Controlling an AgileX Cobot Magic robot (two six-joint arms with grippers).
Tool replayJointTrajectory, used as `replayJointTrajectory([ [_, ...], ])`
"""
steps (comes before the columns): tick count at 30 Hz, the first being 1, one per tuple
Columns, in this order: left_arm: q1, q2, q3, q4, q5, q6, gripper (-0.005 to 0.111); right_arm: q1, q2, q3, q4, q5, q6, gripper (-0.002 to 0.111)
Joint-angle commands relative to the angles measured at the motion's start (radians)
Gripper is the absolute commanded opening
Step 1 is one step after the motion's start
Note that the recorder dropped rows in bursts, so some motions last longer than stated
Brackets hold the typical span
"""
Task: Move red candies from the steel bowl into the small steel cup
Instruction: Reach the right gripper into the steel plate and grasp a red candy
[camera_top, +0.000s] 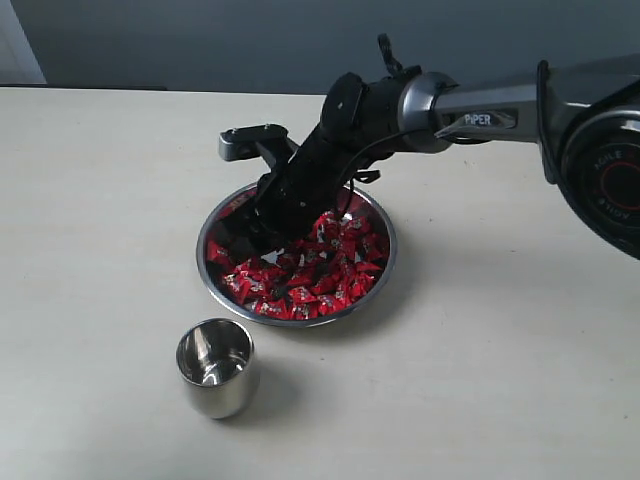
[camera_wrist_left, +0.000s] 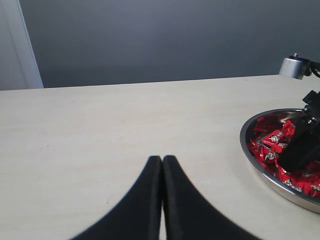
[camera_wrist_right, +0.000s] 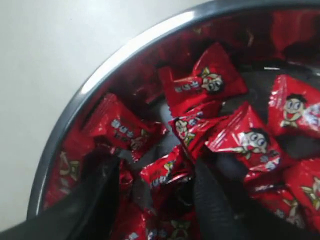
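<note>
Right pincer spread, tips sunk among candies inside bowl; cup near it, outside the rim. Left pincer pressed together over desk.

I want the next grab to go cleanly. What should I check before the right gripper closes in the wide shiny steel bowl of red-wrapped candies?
1. Right gripper open, lowered into the wide shiny steel bowl: ok.
2. Red wrapped candy lying between its fingers: ok.
3. Only one candy in that gap: cannot tell, neighbours crowd it.
4. Small shiny steel cup upright, empty, standing apart from the bowl: ok.
5. Left gripper shut, away from the bowl: ok.
</note>
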Motion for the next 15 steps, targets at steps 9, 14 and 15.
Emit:
replayJointTrajectory([
  [9,0.004,-0.005,0.002,0.001,-0.006,-0.002,0.000,0.026,-0.005,-0.004,-0.064,-0.010,0.041,0.046],
  [14,0.004,-0.005,0.002,0.001,-0.006,-0.002,0.000,0.037,-0.005,-0.004,-0.102,-0.035,0.050,0.046],
  [15,0.004,-0.005,0.002,0.001,-0.006,-0.002,0.000,0.037,-0.005,-0.004,-0.102,-0.043,0.054,0.046],
])
